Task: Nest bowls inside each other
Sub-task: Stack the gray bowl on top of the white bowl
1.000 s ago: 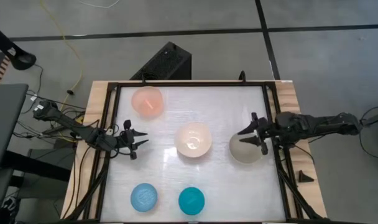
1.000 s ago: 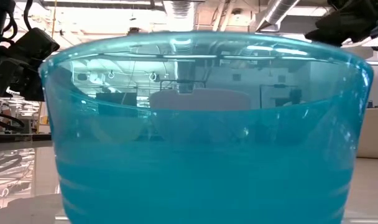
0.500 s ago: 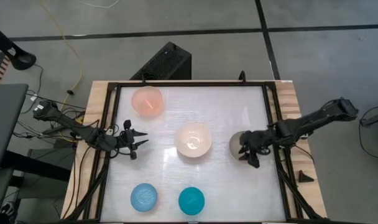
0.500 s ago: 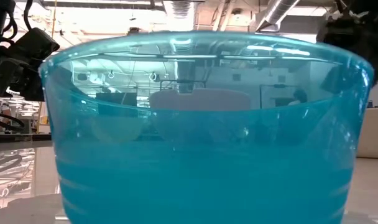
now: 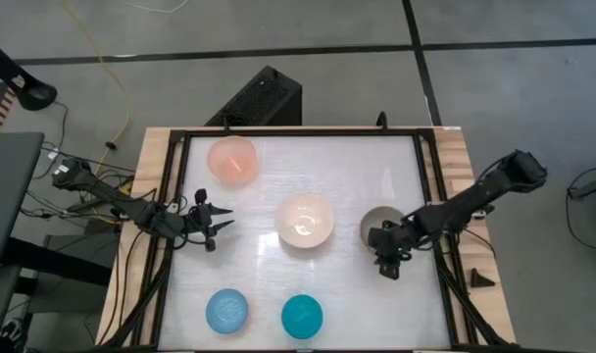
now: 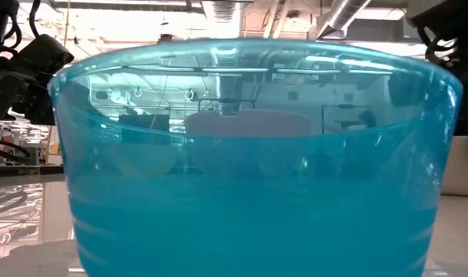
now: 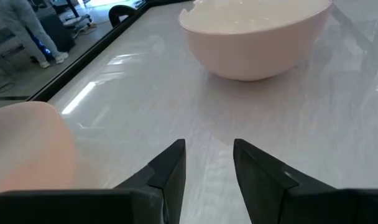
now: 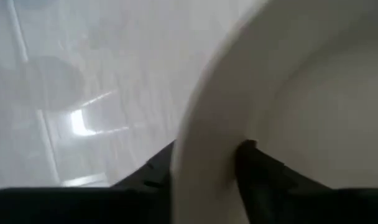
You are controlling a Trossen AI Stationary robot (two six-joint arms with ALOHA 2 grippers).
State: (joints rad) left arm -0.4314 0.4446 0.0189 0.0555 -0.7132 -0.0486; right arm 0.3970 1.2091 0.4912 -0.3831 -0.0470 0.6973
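Five bowls sit upright on the white table: salmon pink (image 5: 231, 161) at the far left, large pale pink (image 5: 305, 220) in the middle, grey-beige (image 5: 372, 224) to its right, light blue (image 5: 226, 311) and teal (image 5: 302, 316) near the front edge. The teal bowl (image 6: 249, 177) fills the low view. My right gripper (image 5: 387, 253) points steeply down at the grey-beige bowl's near rim, part open and closing. My left gripper (image 5: 216, 218) hovers open at the table's left, facing the pale pink bowl (image 7: 257, 37), nothing between its fingers (image 7: 209, 168). My right gripper straddles the grey-beige bowl's rim (image 8: 204, 155) on the bowl's near side. One finger (image 8: 257, 171) is inside the bowl and the other (image 8: 153, 174) outside its wall. The fingers come from above, slanting down. The bowl stands upright on the table.
A black frame (image 5: 430, 196) runs round the table top. A small black wedge (image 5: 481, 278) lies on the wooden border at the right. Bare table lies between the middle bowls and the two small bowls at the front.
My right gripper has come down and toward the table's near edge, tipping from nearly level to pointing steeply down and rolling as it went. It has ended with its fingers astride the grey-beige bowl's near rim. The bowls have stayed in place.
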